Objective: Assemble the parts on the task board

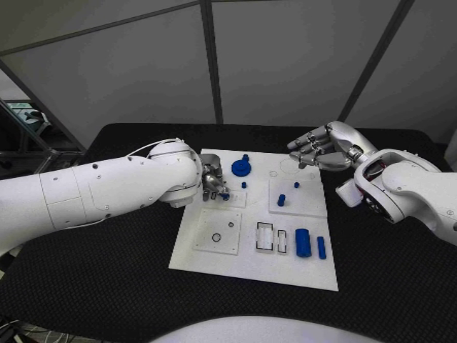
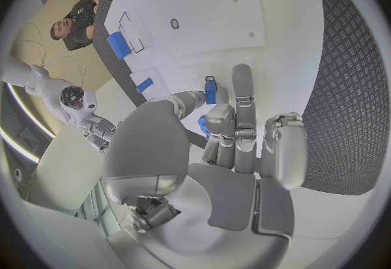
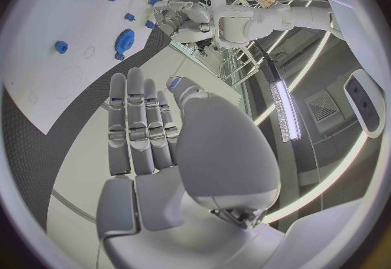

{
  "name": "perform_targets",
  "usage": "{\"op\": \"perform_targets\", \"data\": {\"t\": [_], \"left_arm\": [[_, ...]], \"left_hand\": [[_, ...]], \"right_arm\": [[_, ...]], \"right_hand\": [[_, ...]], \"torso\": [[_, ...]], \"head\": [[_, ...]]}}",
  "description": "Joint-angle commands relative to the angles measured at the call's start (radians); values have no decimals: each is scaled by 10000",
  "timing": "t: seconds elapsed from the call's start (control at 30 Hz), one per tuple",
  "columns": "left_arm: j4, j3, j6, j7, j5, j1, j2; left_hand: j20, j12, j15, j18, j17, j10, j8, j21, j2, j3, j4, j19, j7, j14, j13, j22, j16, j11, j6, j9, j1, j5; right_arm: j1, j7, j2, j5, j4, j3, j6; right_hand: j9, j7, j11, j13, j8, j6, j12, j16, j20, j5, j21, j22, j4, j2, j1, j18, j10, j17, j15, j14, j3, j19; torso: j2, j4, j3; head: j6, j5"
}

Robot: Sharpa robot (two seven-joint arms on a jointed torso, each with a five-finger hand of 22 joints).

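The white task board [image 1: 251,266] lies in the middle of the black table. At the board's left edge my left hand [image 1: 213,184] pinches a small blue part [image 2: 210,90] between thumb and a finger, just above the board [image 2: 244,15]. Over the board's far right corner hovers my right hand [image 1: 321,151], fingers stretched out [image 3: 139,126] and holding nothing. A round blue disc part [image 1: 241,168] and short blue pegs [image 1: 281,200] stand on the far half. A blue cylinder [image 1: 303,243] and a blue bar [image 1: 321,247] lie on the near right.
Two rectangular slots [image 1: 265,236] and a square plate with round holes [image 1: 219,231] are on the near half of the board. Black table [image 1: 95,279] surrounds the board. My left forearm [image 1: 95,193] stretches across the table's left side.
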Motion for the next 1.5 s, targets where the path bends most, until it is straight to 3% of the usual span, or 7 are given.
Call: {"op": "perform_targets", "data": {"t": [0.03, 0.97, 1.23, 1.5], "left_arm": [[19, -15, 239, -138, -128, -11, -16], [49, -15, 434, -120, -49, -11, 15], [-61, -15, 508, -191, 65, -9, 97], [-174, -14, 580, -232, 85, -6, 175]], "left_hand": [[-51, -50, -34, -15, 12, 14, 42, -16, 95, 1453, -1506, 112, -44, 57, -32, 729, -48, -8, 53, 23, 28, 63], [-52, -24, -35, -23, 22, 74, 100, 0, 12, 1431, -1546, 130, -83, 72, -11, 766, -53, -26, 109, 89, -123, 103], [-96, 54, -93, -37, 70, 205, 65, 27, 45, 759, -1273, 173, -287, 105, 43, 847, -59, -144, 300, 120, -698, 56], [-110, 103, -113, -51, 98, 236, -13, 47, 92, 287, -1083, 204, -317, 108, 96, 902, -70, -175, 479, 95, -940, 49]], "right_arm": [[17, 91, 9, 30, 4, 7, 40], [16, 63, 16, 30, -1, 7, 92], [16, 57, 14, 30, 4, 7, 95], [16, 45, 16, 30, 3, 7, 110]], "right_hand": [[-1, 26, 76, -13, -35, -32, -47, -26, 39, 61, -58, -12, 52, 24, -110, 11, 2, -13, 49, 16, 9, -6], [1, 27, 77, -34, -37, -39, -57, -62, 45, 95, -82, -25, 51, 34, -117, 15, -1, -14, 50, 23, 25, -5], [1, 30, 81, -44, -40, -45, -64, -78, 48, 99, -93, -31, 54, 32, -128, 16, -8, -15, 53, 22, 27, -5], [0, 33, 84, -50, -43, -51, -69, -88, 50, 101, -100, -34, 55, 30, -134, 15, -15, -16, 56, 19, 28, -6]], "torso": [[0, -1, 0], [4, 0, 5], [7, -8, 3], [6, 1, 7]], "head": [[3, -3], [-34, -15], [-50, -12], [-83, -34]]}}
